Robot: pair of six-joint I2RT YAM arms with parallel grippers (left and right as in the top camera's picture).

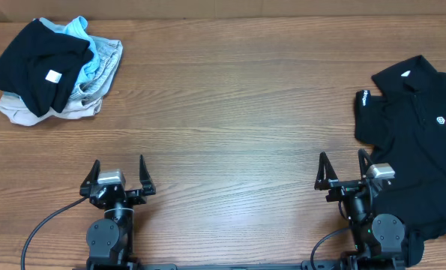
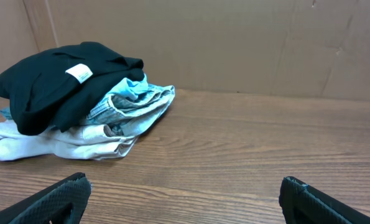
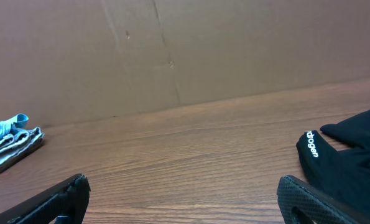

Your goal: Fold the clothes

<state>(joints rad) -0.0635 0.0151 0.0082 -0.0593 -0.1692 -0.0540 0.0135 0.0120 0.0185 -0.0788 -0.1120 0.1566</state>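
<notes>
The black polo shirt (image 1: 417,135) lies spread at the table's right edge, collar toward the back, white chest logo showing, partly cut off by the frame. Its sleeve with white lettering shows at the right of the right wrist view (image 3: 343,165). My right gripper (image 1: 344,171) is open and empty near the front edge, just left of the shirt's lower part. My left gripper (image 1: 118,174) is open and empty at the front left, far from the shirt. Both pairs of fingertips show wide apart in the wrist views (image 2: 183,196) (image 3: 183,196).
A pile of clothes (image 1: 58,71) lies at the back left: a bundled black garment with a square white tag (image 2: 54,81) on light blue and beige pieces. A brown cardboard wall (image 2: 234,43) stands behind the table. Bare wooden table (image 1: 230,112) lies between pile and shirt.
</notes>
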